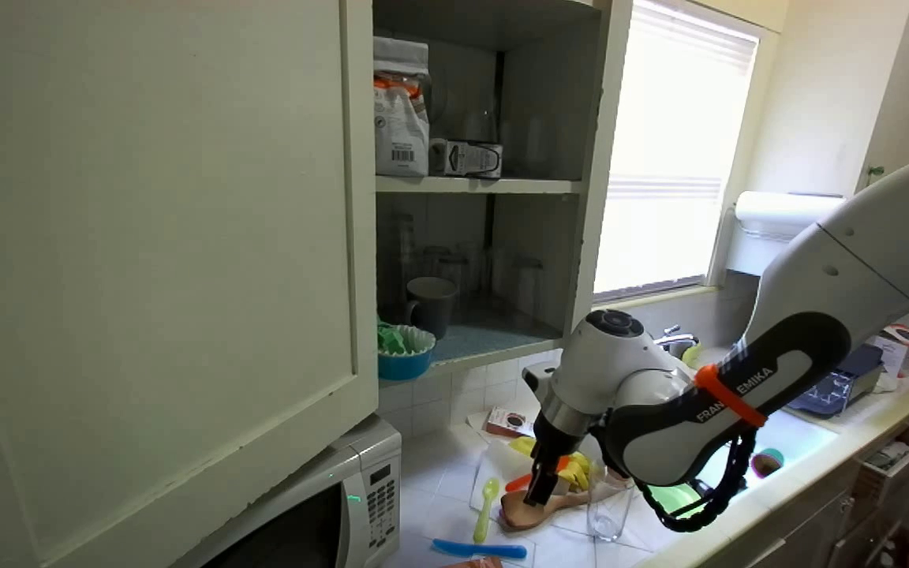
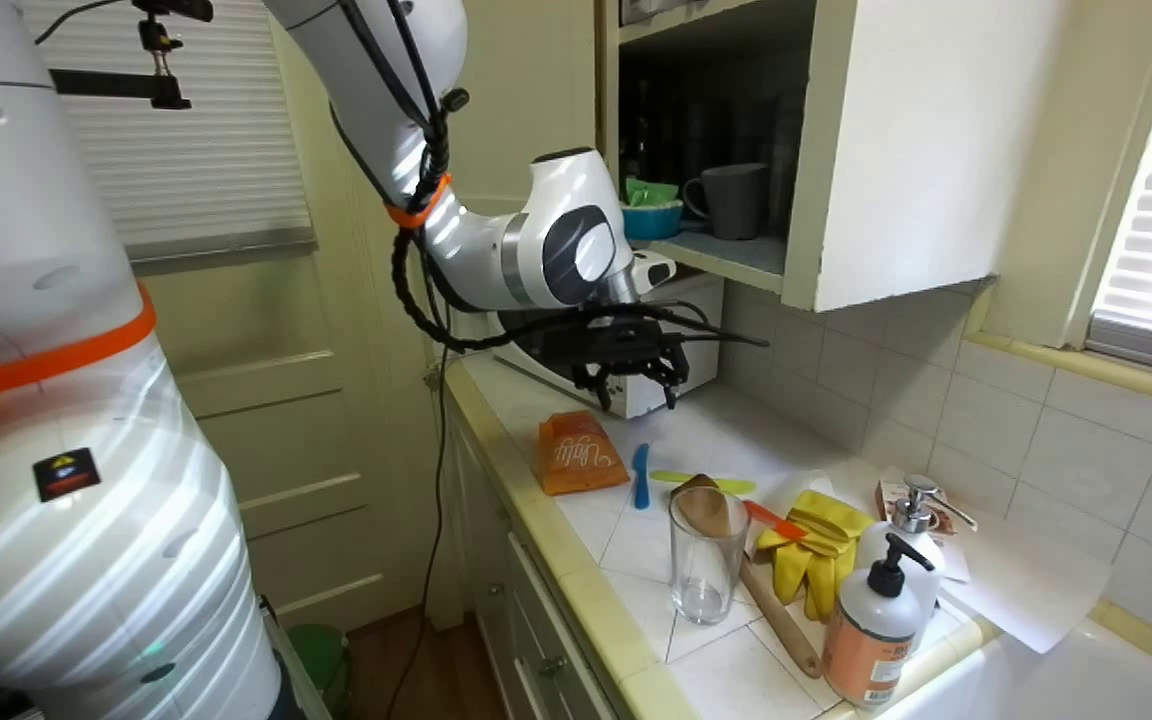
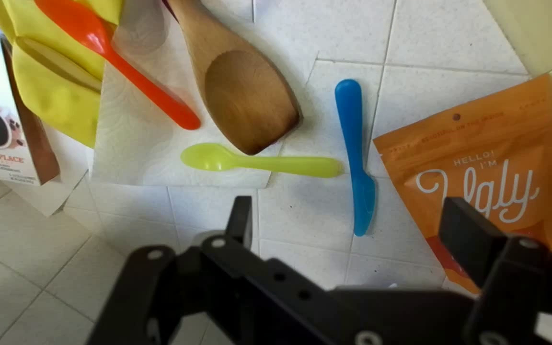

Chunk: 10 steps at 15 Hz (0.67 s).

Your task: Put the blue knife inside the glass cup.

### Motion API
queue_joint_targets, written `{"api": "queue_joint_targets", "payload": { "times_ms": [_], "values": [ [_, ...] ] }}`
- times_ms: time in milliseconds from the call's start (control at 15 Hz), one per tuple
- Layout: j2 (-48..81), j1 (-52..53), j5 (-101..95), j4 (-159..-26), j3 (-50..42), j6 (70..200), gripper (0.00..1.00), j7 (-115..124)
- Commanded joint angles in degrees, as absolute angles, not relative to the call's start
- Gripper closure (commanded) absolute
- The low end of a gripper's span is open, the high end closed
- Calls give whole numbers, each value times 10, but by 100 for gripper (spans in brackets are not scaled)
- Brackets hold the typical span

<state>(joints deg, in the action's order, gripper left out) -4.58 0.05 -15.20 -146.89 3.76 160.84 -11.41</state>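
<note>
The blue knife (image 3: 358, 158) lies flat on the white tiled counter. It also shows in both exterior views (image 1: 480, 550) (image 2: 641, 477). The clear glass cup (image 2: 704, 575) stands upright on the counter near its front edge. It also shows in an exterior view (image 1: 608, 509) and is out of the wrist view. My gripper (image 3: 352, 213) is open and empty, with its fingers wide apart. In an exterior view the gripper (image 2: 638, 397) hangs above the counter, apart from the knife. In the wrist view the knife's blade end lies between the fingertips in the picture, with the counter below.
A lime-green spoon (image 3: 266, 163) nearly touches the knife. An orange pouch (image 3: 482, 143) lies on its other side. A wooden spoon (image 3: 247, 96), red-orange spoon (image 3: 137, 79) and yellow gloves (image 2: 816, 550) lie nearby. Soap bottles (image 2: 871, 630), a microwave (image 1: 375, 489) and an open cabinet (image 1: 478, 186) surround the counter.
</note>
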Motion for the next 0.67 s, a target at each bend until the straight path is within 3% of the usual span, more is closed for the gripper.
{"api": "queue_joint_targets", "payload": {
  "times_ms": [0, 600],
  "values": [
    [33, 7, -117, -1445, 18, 1661, 0, -160],
    [179, -34, -26, -1349, 85, 1683, 0, -276]
  ]
}}
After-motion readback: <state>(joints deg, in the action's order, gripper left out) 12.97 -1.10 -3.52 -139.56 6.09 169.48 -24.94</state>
